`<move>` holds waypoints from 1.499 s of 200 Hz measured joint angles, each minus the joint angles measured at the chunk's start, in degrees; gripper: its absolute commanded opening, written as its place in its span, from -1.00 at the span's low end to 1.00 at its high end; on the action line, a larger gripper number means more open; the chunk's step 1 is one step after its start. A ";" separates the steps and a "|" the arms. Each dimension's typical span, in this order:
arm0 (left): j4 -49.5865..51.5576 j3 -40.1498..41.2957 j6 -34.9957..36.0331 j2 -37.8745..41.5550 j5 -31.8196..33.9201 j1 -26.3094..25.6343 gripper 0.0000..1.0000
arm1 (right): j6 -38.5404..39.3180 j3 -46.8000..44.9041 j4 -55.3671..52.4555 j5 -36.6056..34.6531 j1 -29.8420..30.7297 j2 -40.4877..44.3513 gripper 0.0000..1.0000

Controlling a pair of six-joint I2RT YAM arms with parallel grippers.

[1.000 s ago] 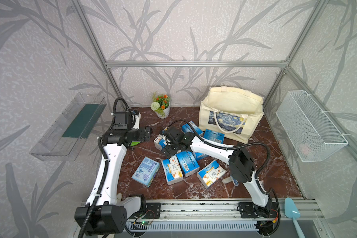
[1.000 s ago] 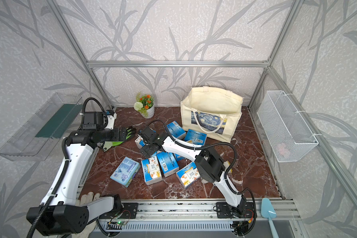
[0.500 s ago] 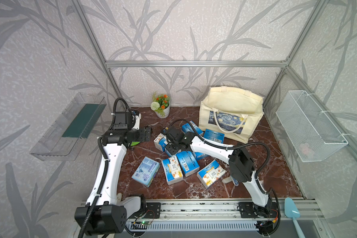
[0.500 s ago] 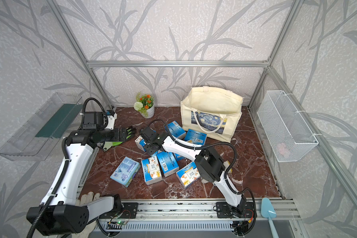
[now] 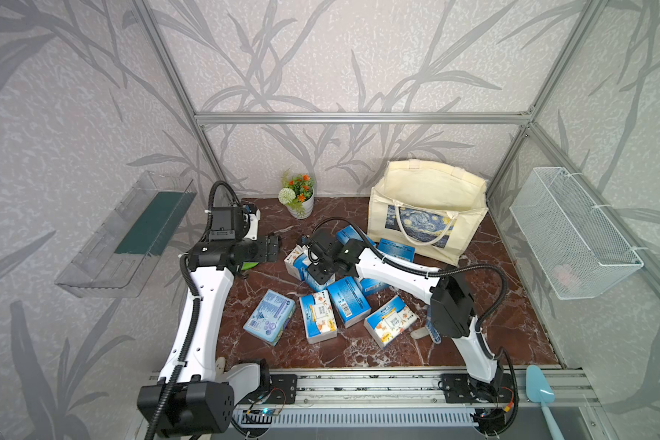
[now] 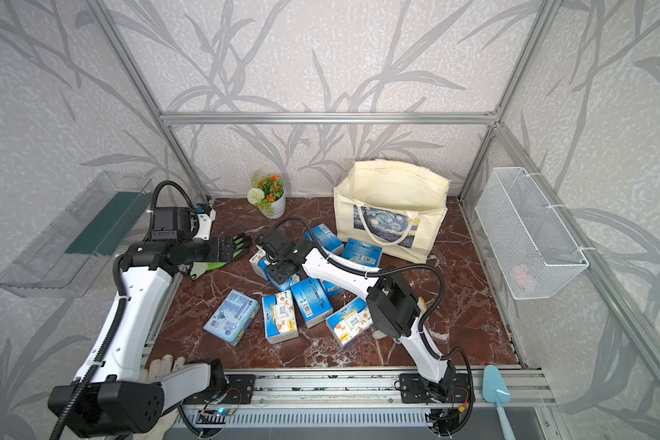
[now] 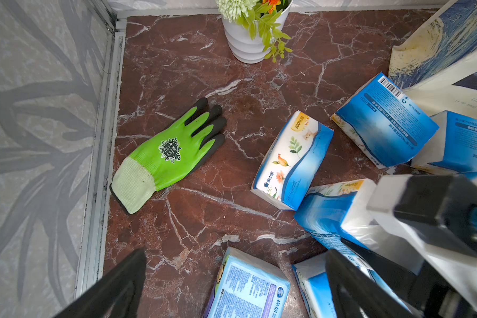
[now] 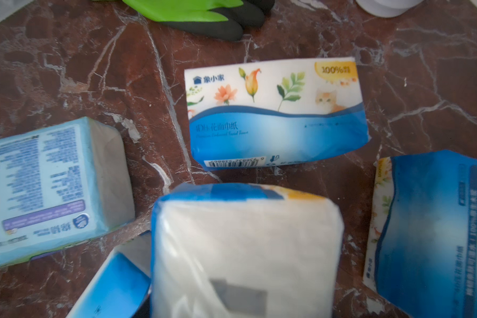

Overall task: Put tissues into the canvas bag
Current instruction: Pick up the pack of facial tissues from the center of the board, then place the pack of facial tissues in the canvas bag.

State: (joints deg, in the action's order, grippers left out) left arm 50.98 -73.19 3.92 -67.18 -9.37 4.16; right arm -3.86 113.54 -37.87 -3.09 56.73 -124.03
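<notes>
Several tissue packs lie scattered on the marble floor, among them a paler blue one (image 5: 269,316) and floral ones (image 5: 318,316) (image 5: 391,322). My right gripper (image 5: 318,271) reaches into the far part of the pile and is shut on a tissue pack (image 8: 245,247), whose white end fills the right wrist view and hides the fingers. The cream canvas bag (image 5: 427,198) stands open at the back right, with two packs (image 5: 397,249) leaning at its foot. My left gripper (image 7: 232,289) hovers open and holds nothing, left of the pile above the floor (image 5: 274,247).
A green glove (image 7: 171,151) lies by the left wall under the left arm. A white flower pot (image 5: 300,194) stands at the back. A wire basket (image 5: 572,232) hangs on the right wall, a clear shelf (image 5: 130,232) on the left. A dotted glove (image 5: 431,331) lies under the right arm.
My right gripper has gone from open to shut on a tissue pack in the pile. The left arm has stayed put.
</notes>
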 measured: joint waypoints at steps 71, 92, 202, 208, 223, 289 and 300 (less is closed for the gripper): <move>0.98 -0.70 0.20 0.63 -0.15 0.00 0.97 | 4.42 22.08 -13.55 3.74 -2.45 1.66 -0.13; 1.33 -0.70 0.59 0.72 -0.20 0.00 0.96 | 5.03 32.39 -18.01 4.61 -4.46 1.01 -0.13; 3.39 -0.70 3.41 0.83 -3.23 -0.07 0.94 | 2.08 47.87 -22.88 3.96 -22.08 0.44 -0.10; 3.74 -0.70 3.82 0.76 -3.87 -0.09 0.94 | 1.92 47.80 -22.84 3.93 -22.99 0.46 -0.10; 4.72 -0.70 5.03 0.66 -5.46 -0.37 0.94 | 1.70 47.63 -22.82 3.69 -25.53 0.85 -0.12; 6.12 -1.27 6.60 -0.46 -8.22 -0.76 0.94 | 0.92 47.67 -18.95 3.56 -30.47 4.79 -0.10; 6.36 -1.88 6.60 -1.05 -8.52 -0.81 0.94 | 0.92 47.69 -18.58 3.19 -30.88 5.05 -0.10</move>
State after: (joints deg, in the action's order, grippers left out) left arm 57.34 -75.07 10.52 -68.23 -17.89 3.36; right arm -2.94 161.23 -56.45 0.10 25.85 -118.98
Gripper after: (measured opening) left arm 0.971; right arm 0.487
